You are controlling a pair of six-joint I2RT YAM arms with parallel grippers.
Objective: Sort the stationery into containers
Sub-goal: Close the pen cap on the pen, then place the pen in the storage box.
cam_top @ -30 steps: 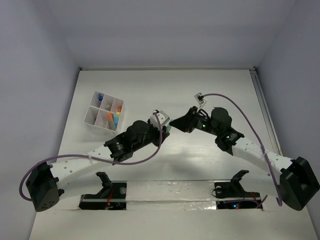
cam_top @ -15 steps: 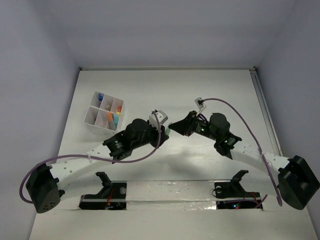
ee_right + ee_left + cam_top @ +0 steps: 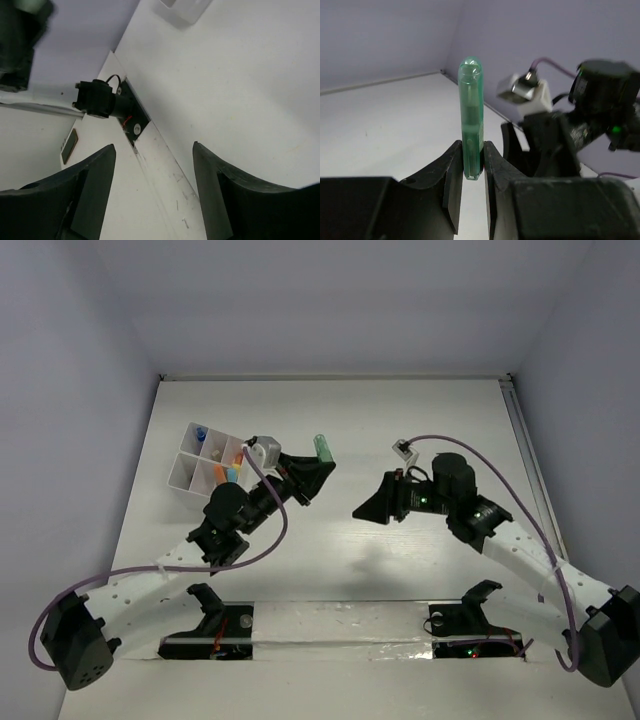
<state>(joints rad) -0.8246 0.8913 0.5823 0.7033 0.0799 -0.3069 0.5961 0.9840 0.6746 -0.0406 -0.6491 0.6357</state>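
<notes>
Fingers on the left side are clamped flat against a green tube, and that is the piece in play. Sweeping from the left: the white box sits near the table's left edge, with orange pieces and something blue already in its compartments. Just to its right the left gripper hangs above the surface. It pinches the tube by its lower end, so the rounded tip stands clear. Cap or short marker, I can't tell which. My read is that the low grip leaves the length free to tip into a compartment, and lifting it off the table clears those thin walls. The tube isn't over the box yet — it's beside it, toward the middle.

Further right, well apart, the right gripper points sideways toward the left one with its fingers spread wide and nothing between them. It looks ready to take the tube — no loose stationery shows on that side.
</notes>
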